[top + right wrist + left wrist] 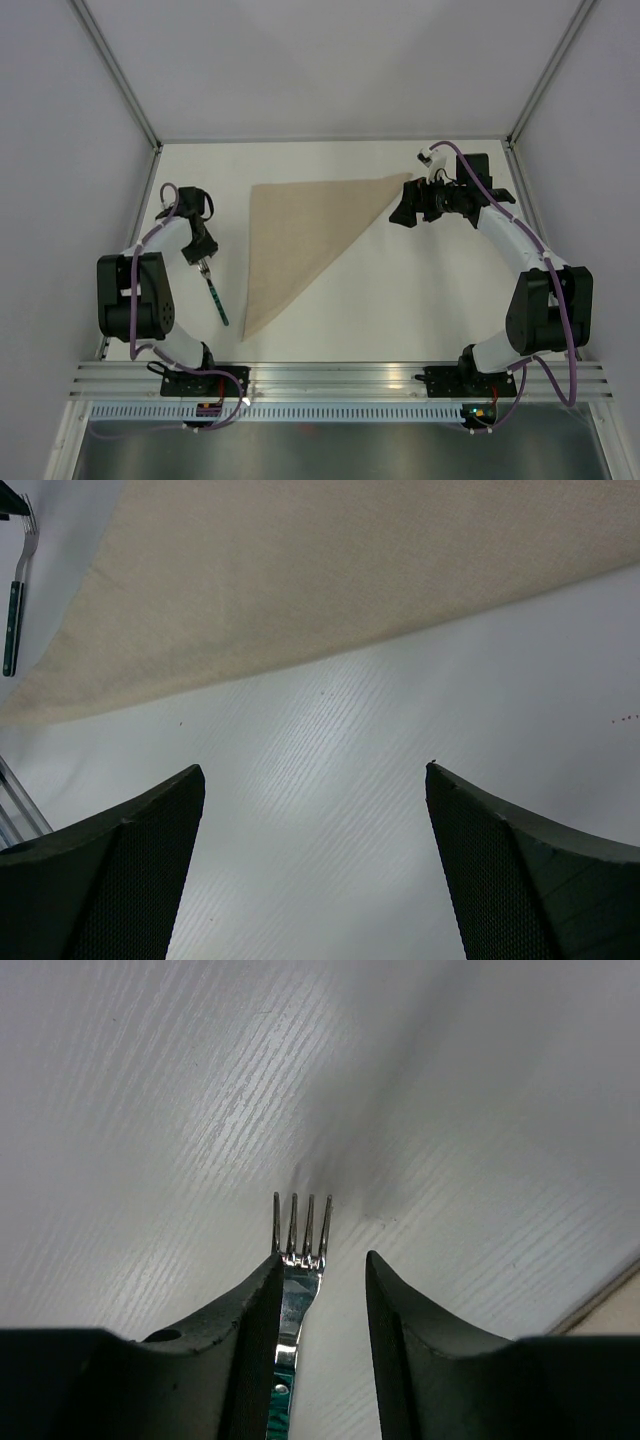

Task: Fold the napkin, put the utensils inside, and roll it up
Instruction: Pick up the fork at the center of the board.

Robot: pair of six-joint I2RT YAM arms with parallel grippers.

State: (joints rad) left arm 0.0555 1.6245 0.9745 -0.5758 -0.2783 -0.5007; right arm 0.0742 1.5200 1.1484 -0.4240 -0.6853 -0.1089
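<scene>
My left jaws stand narrowly parted astride the fork (298,1250), its neck close along one finger and a gap to the other, so they are not clamped on it. The fork lies flat on the surface (400,300) just left of the napkin (300,235), which is folded into a triangle. My right jaws gape wide, holding nothing, just off the napkin's far right corner.

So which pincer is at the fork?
The left pincer: it straddles the fork, while the right pincer is open over the table beside the napkin.
</scene>
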